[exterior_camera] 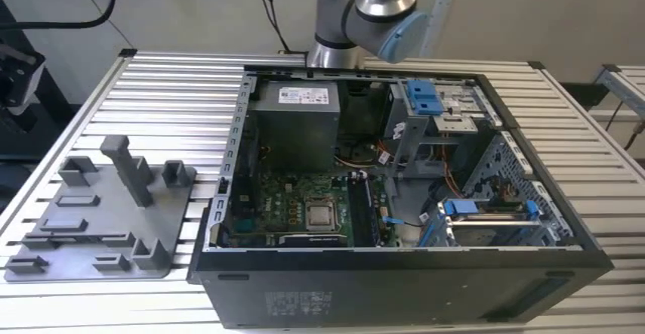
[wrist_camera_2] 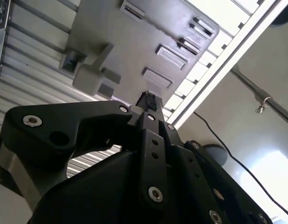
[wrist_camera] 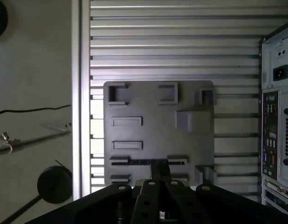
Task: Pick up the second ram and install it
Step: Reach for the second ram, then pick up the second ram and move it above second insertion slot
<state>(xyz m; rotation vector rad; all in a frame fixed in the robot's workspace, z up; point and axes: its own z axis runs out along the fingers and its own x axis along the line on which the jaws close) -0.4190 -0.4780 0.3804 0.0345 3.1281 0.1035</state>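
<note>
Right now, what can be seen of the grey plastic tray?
The grey plastic tray is a flat plate with raised blocks, pockets and one tall upright post. It lies on the slatted table, at the exterior view's left of the open computer case. In the first wrist view the second ram stands edge-on in one slot, the gripper right over it.

This looks like a robotics lab: a slatted aluminium table (exterior_camera: pixel 171 85) carries an opened computer case (exterior_camera: pixel 403 296) and a grey fixture tray (exterior_camera: pixel 86 255), with a robot arm (exterior_camera: pixel 368 1) behind.
</note>
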